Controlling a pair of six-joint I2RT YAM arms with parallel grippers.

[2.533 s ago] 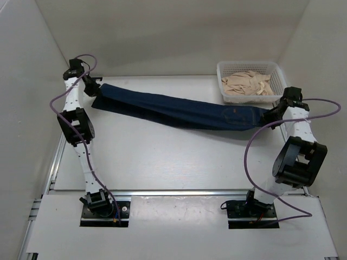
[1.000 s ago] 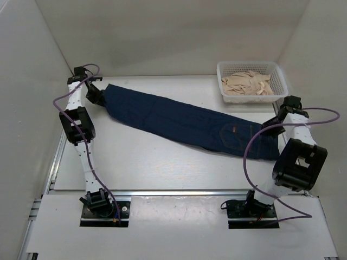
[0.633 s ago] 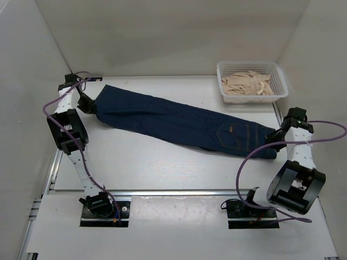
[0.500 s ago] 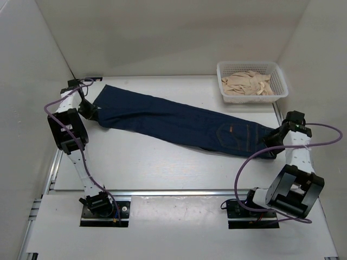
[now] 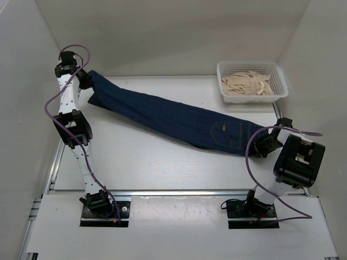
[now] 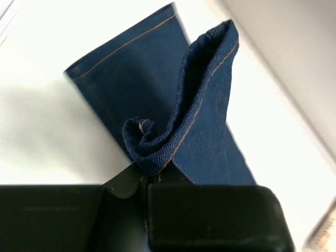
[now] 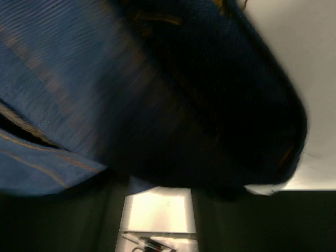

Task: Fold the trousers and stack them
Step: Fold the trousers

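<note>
Left gripper [image 6: 146, 177] pinches the trousers [image 5: 162, 114] by the hem, upper left, lifted to pull the legs taut. Right gripper [image 5: 264, 143] at waistband, right side; view blurred, jaws partly open, can't tell whether they're moving.

The trousers [image 7: 157, 94] fill most of the right wrist view, very close to the lens and blurred. Their denim reads mid-blue on the left, with a fine ribbed weave. It falls to near black across the middle and right, where the cloth bulges into a rounded fold. Lines of tan stitching [image 7: 37, 160] cross the lower left corner along a folded edge. Bare white table [image 7: 302, 58] shows at the upper right, beside the fold. A dark band runs along the bottom, broken at centre by a small pale rectangle [image 7: 157, 210]; what flanks it is too dim to tell.
</note>
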